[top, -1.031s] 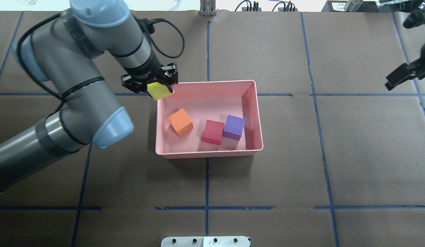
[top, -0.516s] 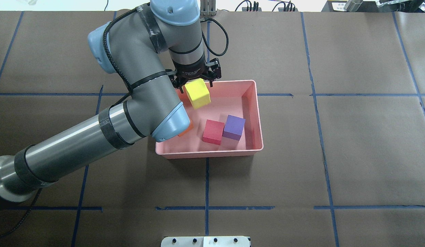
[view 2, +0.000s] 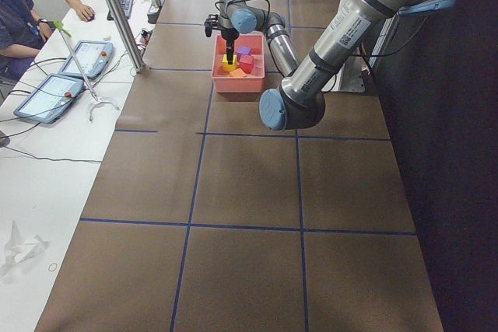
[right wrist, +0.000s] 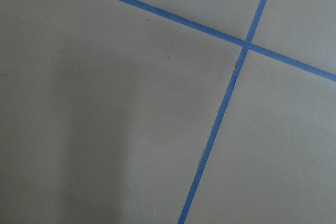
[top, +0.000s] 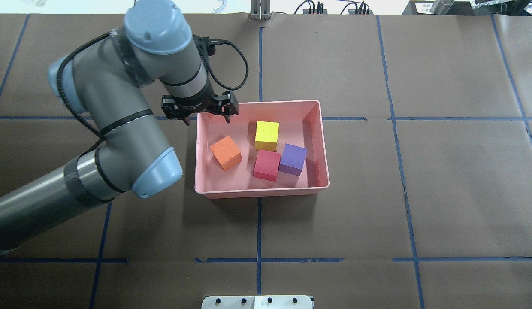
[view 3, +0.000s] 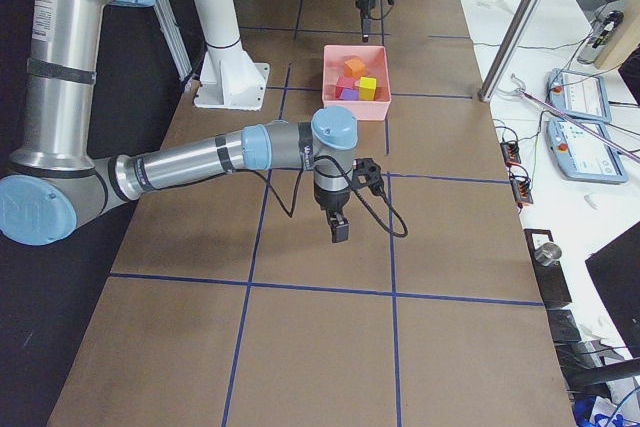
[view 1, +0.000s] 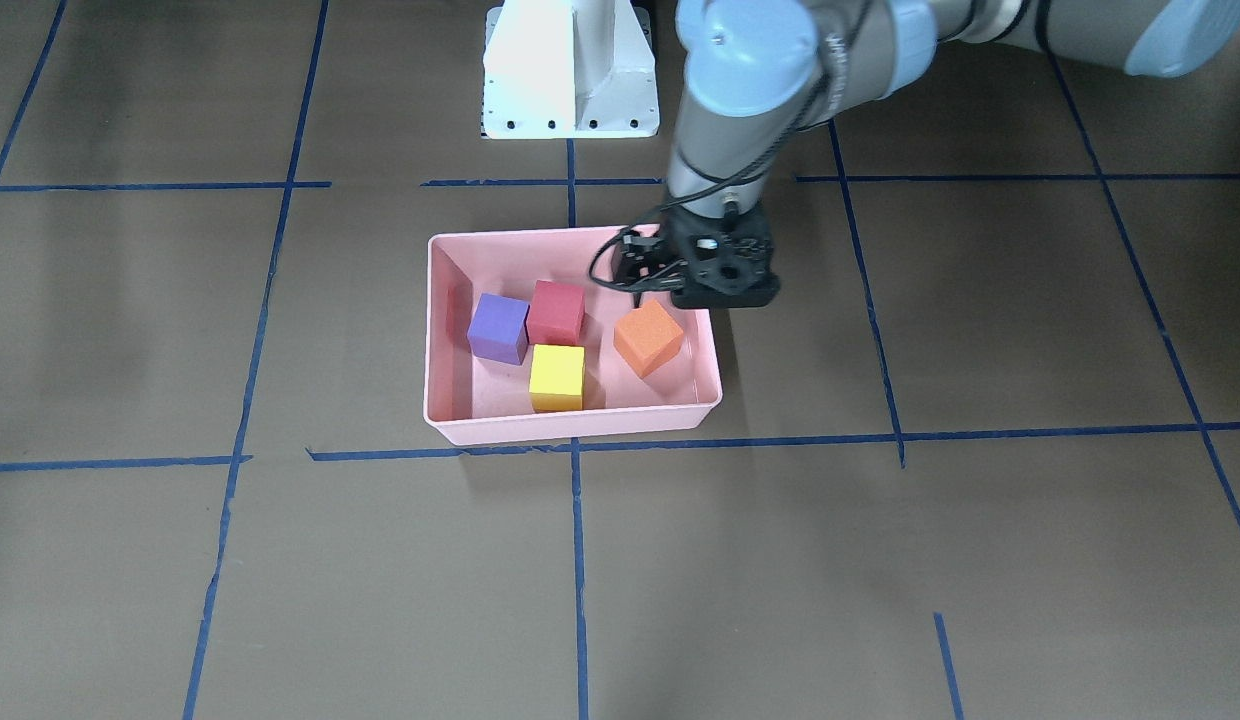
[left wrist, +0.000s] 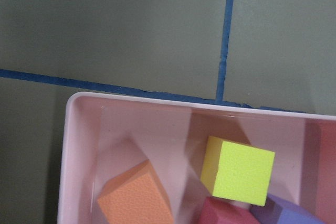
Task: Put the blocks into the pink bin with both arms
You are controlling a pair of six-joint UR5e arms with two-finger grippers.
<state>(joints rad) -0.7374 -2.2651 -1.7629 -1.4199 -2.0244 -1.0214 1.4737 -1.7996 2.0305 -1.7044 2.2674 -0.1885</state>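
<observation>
Hovering over pink bin corner, left pincer spread, empty; right pincer: cannot tell.

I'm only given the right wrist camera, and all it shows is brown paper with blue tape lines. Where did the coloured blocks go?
Observer: They are all inside the pink bin: the orange block, yellow block, red block and purple block.
Visitor: Is an arm holding any of them?
Observer: No. The left tool hangs open and empty over the bin's far left corner.
Visitor: And the arm my camera rides on?
Observer: The right tool points down at the table, well apart from the bin. I cannot tell whether it is open.
</observation>
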